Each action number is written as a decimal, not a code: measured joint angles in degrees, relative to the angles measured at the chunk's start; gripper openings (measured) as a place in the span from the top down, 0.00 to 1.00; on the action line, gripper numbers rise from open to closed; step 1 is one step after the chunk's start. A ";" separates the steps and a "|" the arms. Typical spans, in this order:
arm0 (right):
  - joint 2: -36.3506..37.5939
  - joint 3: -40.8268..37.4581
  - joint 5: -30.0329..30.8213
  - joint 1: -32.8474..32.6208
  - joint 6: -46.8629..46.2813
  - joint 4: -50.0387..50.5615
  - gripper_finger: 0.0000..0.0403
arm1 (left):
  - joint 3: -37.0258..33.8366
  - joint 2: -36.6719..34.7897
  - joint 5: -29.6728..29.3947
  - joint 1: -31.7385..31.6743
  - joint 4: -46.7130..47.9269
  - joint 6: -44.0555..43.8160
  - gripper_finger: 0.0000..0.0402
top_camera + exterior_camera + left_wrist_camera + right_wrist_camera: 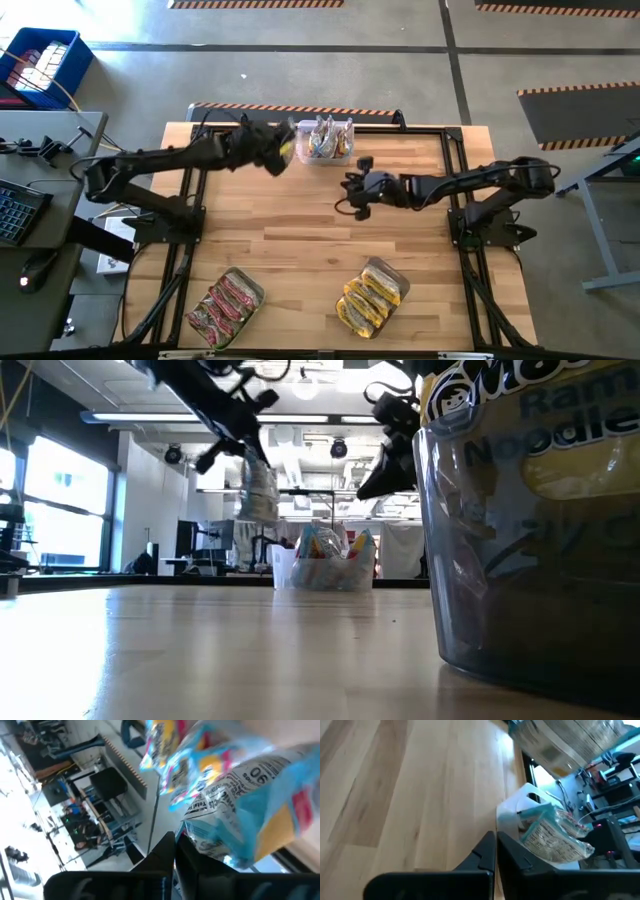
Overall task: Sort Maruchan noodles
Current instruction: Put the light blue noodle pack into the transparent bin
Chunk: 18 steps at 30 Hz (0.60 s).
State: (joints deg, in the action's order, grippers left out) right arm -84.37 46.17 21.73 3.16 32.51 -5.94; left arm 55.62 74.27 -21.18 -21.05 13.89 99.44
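Left fingers point(283, 152): pinched on one noodle packet point(257, 490), which hangs clear above the table point(300, 235), just left of the far tub point(330, 142); likely about to be put in
Left arm: reaches from the left side toward the far edge, wrist raised
Far tub: clear, teal packets standing in it, apparently a sorted pile
Near left tub point(226, 306): pink-red packets laid flat
Near right tub point(372, 298): yellow packets, apparently another sorted pile
Right fingers point(356, 190): closed narrow, holding nothing, hovering near the table's middle, just short of the far tub
Right arm: stretches in from the right, waiting
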 joint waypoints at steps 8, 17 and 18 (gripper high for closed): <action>3.97 -7.55 -1.89 5.13 1.99 -6.80 1.00 | 4.27 6.18 3.65 -6.58 -3.91 2.52 1.00; 4.58 -10.96 -4.20 6.73 2.46 -10.45 1.00 | 8.60 14.02 4.93 -8.72 -8.70 2.79 1.00; 4.66 -11.28 -4.11 6.73 2.47 -10.82 1.00 | 8.69 14.89 5.16 -8.92 -8.39 2.73 1.00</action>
State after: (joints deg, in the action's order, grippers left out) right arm -79.71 34.89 17.62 9.89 34.98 -16.76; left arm 64.31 89.16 -16.02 -29.97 5.51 102.18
